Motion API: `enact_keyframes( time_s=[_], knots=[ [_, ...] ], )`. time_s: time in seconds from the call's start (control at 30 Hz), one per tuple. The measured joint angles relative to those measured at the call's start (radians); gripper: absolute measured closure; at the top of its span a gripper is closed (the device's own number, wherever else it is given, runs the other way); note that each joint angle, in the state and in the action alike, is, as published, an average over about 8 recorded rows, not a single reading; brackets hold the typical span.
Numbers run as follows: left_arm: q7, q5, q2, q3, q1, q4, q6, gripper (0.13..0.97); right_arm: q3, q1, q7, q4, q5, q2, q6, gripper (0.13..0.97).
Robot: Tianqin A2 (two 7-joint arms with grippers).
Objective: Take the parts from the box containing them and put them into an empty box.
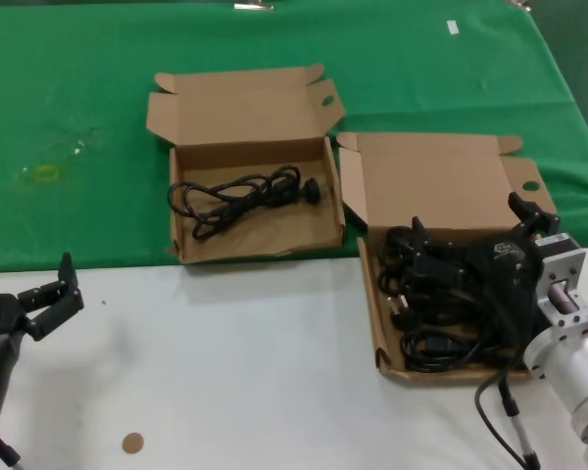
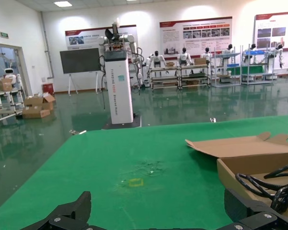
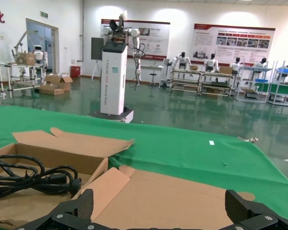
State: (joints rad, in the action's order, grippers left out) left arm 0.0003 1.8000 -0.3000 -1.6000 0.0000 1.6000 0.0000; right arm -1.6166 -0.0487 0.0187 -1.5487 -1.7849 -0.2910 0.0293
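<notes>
Two brown cardboard mailer boxes sit open on the counter (image 1: 225, 372), straddling the line where the green cloth (image 1: 78, 127) meets the white surface. The right-hand box (image 1: 370, 294), longer than wide, has a small round hole near its lid's right corner and holds a heap of black power cords (image 1: 426, 313) with moulded plugs, tangled in loose coils. The left-hand box (image 1: 255, 245), wider than long with an oval hole in its lid flap, lies farther back on the cloth and contains a single black power cord (image 1: 240, 196), its plug (image 1: 312, 191) pointing to the right.

The right tool (image 1: 475, 230) hangs over the full box, its black fingers spread wide just above the heap; they grip nothing. The right wrist view shows both finger tips well apart, with the box lid in between.

The left tool (image 1: 49, 294) is held raised at the near left edge of the white counter, well apart from both boxes, fingers likewise spread and empty. A small brown disc (image 1: 131, 443) lies on the white surface near it.
</notes>
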Motion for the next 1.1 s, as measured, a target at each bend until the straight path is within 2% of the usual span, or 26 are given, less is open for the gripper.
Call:
enact_keyframes(
  time_s=[1.1],
  knots=[
    [0.000, 0.000, 0.000, 0.000, 0.000, 0.000, 0.000, 0.132, 0.000, 0.000, 0.000, 0.000, 0.000, 0.000, 0.000, 0.129]
  ],
)
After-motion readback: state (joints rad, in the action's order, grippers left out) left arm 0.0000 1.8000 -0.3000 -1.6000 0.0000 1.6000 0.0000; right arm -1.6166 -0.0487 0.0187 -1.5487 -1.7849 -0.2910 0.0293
